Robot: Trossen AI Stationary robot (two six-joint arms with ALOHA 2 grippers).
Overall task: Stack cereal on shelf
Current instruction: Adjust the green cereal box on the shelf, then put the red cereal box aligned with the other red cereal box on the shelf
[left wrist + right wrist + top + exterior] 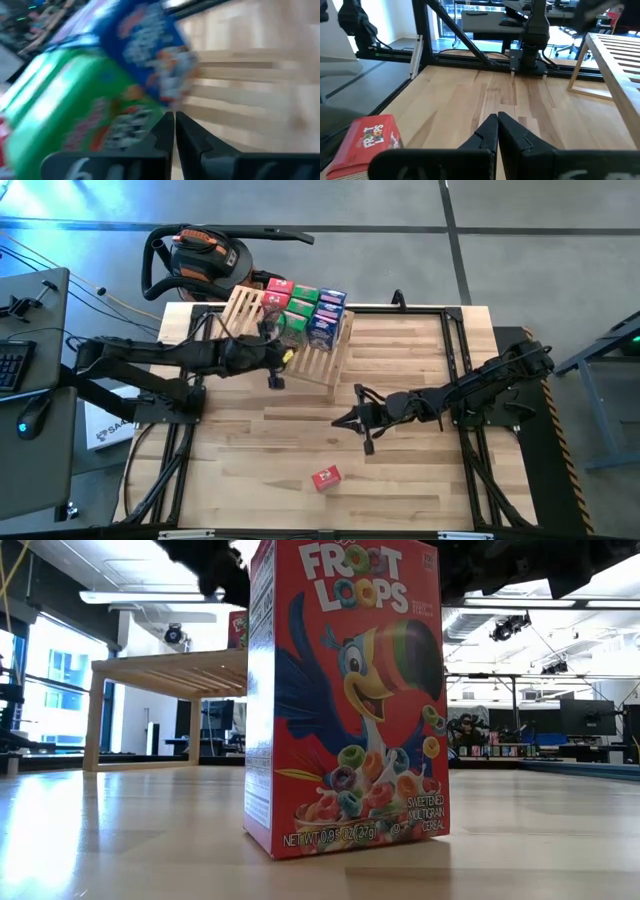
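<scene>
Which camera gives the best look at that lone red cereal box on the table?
The low view: the red cereal box stands upright, filling the picture, label readable. The high view shows it small; the right wrist view catches it at the edge; the left wrist view misses it.

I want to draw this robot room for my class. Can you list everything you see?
table: one, light wood planks, under both arms
shelf: one, pale wood slats, far side of the table
cereal boxes on shelf: red, green and blue-and-white, packed together on the slats; exact count hard to tell
loose cereal box: one, red, standing alone on the near part of the table
vacuum: one, orange and black, on the floor beyond the table
keyboard: one, black, on the side desk
mouse: one, dark, same desk
left gripper: one, dark, shut, empty, at the shelf's boxes
right gripper: one, dark, shut, empty, over mid-table
</scene>
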